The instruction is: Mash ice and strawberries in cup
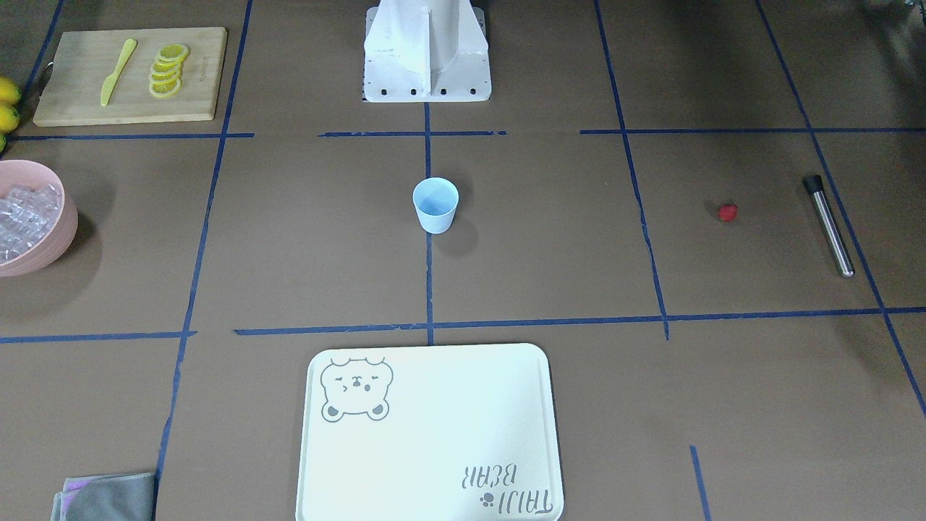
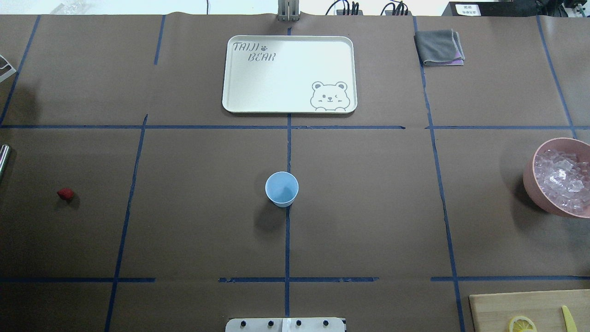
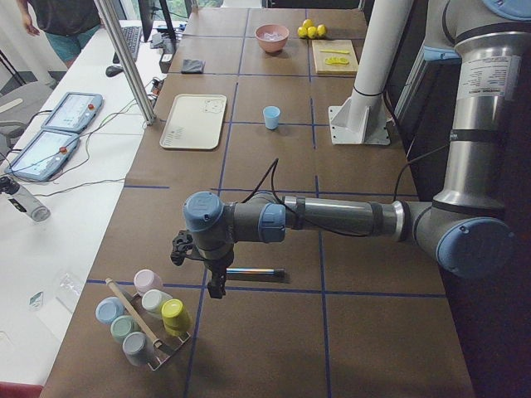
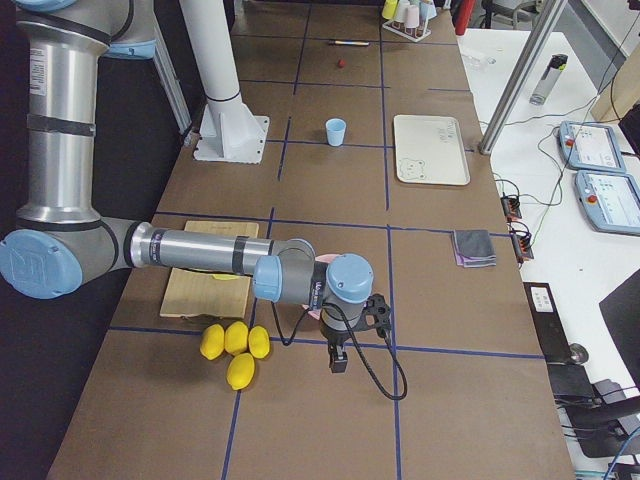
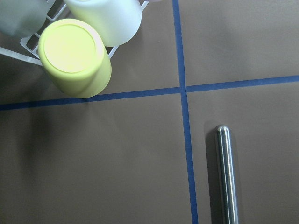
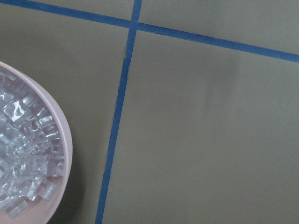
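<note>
The pale-blue cup [image 2: 281, 188] stands upright and empty at the table's middle; it also shows in the front view [image 1: 435, 205]. The dark red strawberry [image 2: 65, 194] lies alone far on my left. The ice [image 2: 562, 180] fills a pink bowl [image 2: 530, 177] far on my right, and it also shows in the right wrist view [image 6: 23, 168]. My left gripper [image 3: 217, 286] hangs beside a steel rod [image 5: 227, 177]. My right gripper [image 4: 338, 360] hangs beside the bowl. Both show only in side views, so I cannot tell whether they are open or shut.
A white bear tray [image 2: 289, 74] lies beyond the cup, with a grey cloth [image 2: 439, 47] next to it. A wooden board [image 1: 130, 76] carries lemon slices and a yellow knife. Whole lemons [image 4: 235, 345] lie near my right arm. A rack of coloured cups [image 3: 145, 319] stands by my left gripper.
</note>
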`<move>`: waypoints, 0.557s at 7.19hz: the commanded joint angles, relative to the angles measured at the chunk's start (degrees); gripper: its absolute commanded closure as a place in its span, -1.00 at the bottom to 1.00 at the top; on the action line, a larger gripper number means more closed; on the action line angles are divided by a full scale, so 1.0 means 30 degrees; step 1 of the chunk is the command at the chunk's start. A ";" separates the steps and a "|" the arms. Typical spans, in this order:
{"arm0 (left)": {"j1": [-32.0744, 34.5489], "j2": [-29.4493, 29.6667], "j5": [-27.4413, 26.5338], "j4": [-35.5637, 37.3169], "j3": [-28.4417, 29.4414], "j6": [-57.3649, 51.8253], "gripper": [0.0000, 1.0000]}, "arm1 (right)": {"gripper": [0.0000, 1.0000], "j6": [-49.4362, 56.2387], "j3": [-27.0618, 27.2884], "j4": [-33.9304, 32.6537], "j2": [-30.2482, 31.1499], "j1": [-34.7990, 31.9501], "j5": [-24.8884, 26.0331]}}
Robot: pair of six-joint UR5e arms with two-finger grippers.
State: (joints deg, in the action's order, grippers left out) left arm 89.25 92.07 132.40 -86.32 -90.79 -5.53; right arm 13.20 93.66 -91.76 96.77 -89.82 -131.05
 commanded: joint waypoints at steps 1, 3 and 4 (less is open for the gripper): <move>-0.0101 -0.0017 -0.0099 0.0034 0.0057 -0.0059 -1.00 | -1.00 -0.0005 0.0010 -0.0001 -0.0029 0.0000 -0.0028; -0.0131 -0.0046 -0.0100 0.0005 0.0086 -0.0060 -1.00 | -1.00 -0.0122 0.0010 0.0028 -0.0029 0.0000 -0.0116; -0.0131 -0.0075 -0.0071 0.0034 0.0086 -0.0060 -1.00 | -1.00 -0.0239 0.0068 0.0029 -0.0058 0.0000 -0.0290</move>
State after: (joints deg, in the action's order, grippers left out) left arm 88.89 91.94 132.16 -86.28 -90.55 -5.69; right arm 12.86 93.75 -91.70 96.66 -89.82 -131.46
